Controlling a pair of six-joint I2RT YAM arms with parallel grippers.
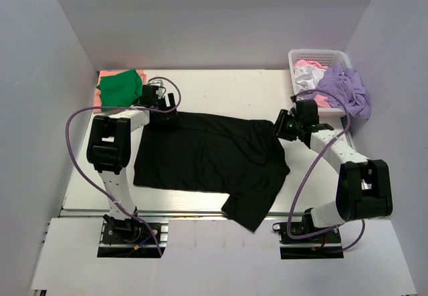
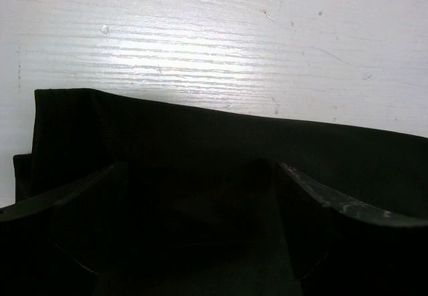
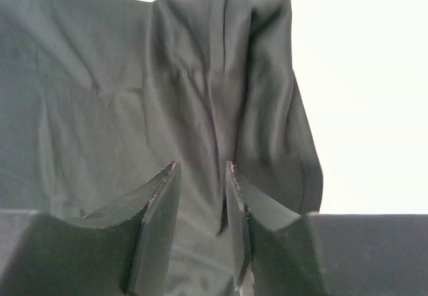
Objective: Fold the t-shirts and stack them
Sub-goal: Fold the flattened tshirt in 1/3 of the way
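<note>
The black t-shirt (image 1: 207, 159) lies spread flat on the bench (image 1: 227, 89). The left arm reaches forward, the left gripper (image 1: 164, 109) wide open at the shirt's far edge. The right arm angles inward, the right gripper (image 3: 200, 169) partly open over a bunched ridge of cloth.

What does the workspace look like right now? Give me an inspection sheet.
Surface: white table, lightly scratched.
Job's things: black t-shirt spread out, one corner over the near edge; green t-shirt on a salmon-pink t-shirt, far left; lavender shirt, white shirt, pink shirt in the white lattice basket.
Clutter: the basket, far right; nothing else seen.
Hands: left hand open over the black t-shirt's far edge; right hand jaws slightly parted at a bunched fold.
Cables: purple cables loop beside both arms.
Surroundings: plain white walls.
</note>
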